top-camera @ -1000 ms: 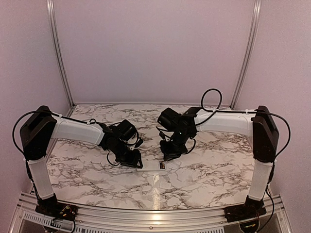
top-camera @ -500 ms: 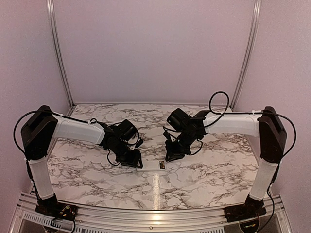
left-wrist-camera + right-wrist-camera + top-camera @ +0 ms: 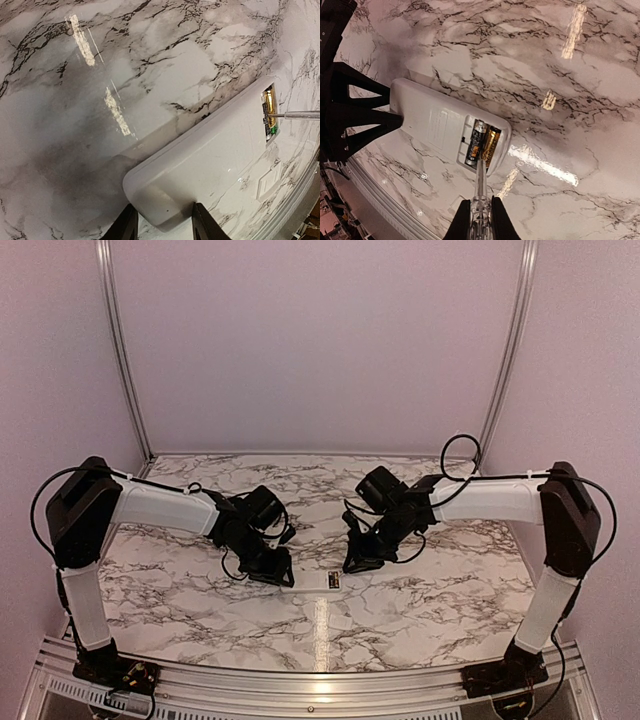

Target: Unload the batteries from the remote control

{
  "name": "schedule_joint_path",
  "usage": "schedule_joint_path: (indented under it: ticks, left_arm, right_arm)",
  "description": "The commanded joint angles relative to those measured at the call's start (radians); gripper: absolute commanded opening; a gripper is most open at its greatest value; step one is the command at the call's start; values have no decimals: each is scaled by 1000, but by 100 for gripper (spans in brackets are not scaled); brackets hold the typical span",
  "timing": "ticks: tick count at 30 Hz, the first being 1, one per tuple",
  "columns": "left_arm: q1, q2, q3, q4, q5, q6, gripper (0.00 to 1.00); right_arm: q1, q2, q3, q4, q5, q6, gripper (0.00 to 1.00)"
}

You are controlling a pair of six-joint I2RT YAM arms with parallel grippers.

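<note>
Tabletop (image 3: 450, 590); left claw (image 3: 280, 576) low on remote (image 3: 435, 117)

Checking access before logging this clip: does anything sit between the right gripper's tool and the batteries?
Nothing visible. The batteries lie uncovered in the remote control, and the slim tool in the right gripper has its tip at their end. The left gripper clamps the remote's opposite end.
</note>
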Motion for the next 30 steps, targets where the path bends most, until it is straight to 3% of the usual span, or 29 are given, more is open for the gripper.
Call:
schedule_joint_path:
  ticks: [1,15,21,30]
  left_arm:
    - [-5,43,22,10,-15,17,38]
    - [-5,42,26,3,-17,18,38]
    - [-4,15,36,-14,-27,17,40]
    - [-11,22,50,-10,-11,21,46]
  right_arm:
    - [7,3,-18,46,-49,-5,0]
    - [5,11,-60,79,-44,11,0]
    - [24,54,29,-69,94,-10,0]
    - [79,97,132,-137,133,-13,0]
